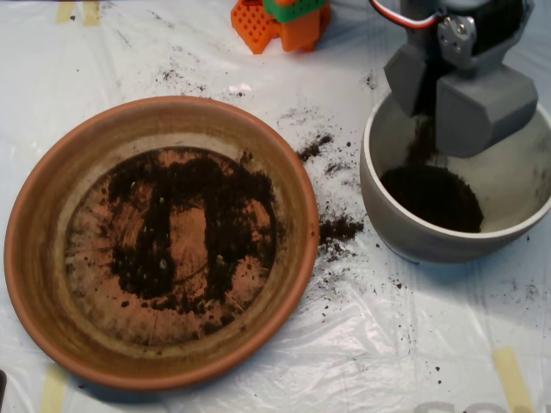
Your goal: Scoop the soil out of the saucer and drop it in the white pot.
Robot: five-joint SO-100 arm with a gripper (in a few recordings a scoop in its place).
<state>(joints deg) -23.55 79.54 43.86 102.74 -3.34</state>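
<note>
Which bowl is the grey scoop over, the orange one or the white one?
The white pot on the right. The scoop hangs over it, above a pile of soil inside. The orange saucer sits apart on the left, wider and shallower.

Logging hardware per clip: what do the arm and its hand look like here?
The hand is a grey plastic clamshell scoop with two blocky, faceted halves. Above it sits a black motor body with a round silver metal horn, and red-and-white wires curve in from the top.
</note>
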